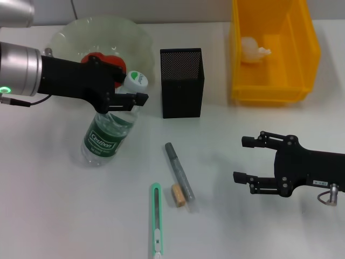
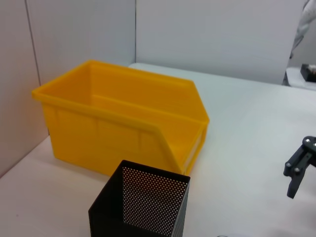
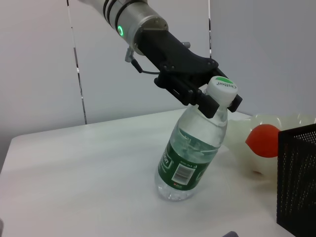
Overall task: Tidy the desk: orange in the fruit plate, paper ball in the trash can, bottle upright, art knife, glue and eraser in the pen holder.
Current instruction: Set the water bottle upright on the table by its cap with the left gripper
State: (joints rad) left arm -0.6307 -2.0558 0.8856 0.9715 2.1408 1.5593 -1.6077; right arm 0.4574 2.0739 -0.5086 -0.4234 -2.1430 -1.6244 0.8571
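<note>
The left tool (image 1: 131, 97) grips the tilted clear plastic bottle (image 1: 107, 136) (neck) beside the black mesh pen holder (image 1: 181, 82); the right tool (image 1: 252, 159) is open.

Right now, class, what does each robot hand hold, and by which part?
The left hand grips the tilted clear plastic water bottle at its neck, below the white cap; the right hand holds nothing.

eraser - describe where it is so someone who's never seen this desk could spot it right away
Start at the black mesh pen holder in the middle of the white table and come toward the near edge. A grey glue stick lies there beside a green art knife. The eraser is the short tan block between them, much stubbier than either.
</note>
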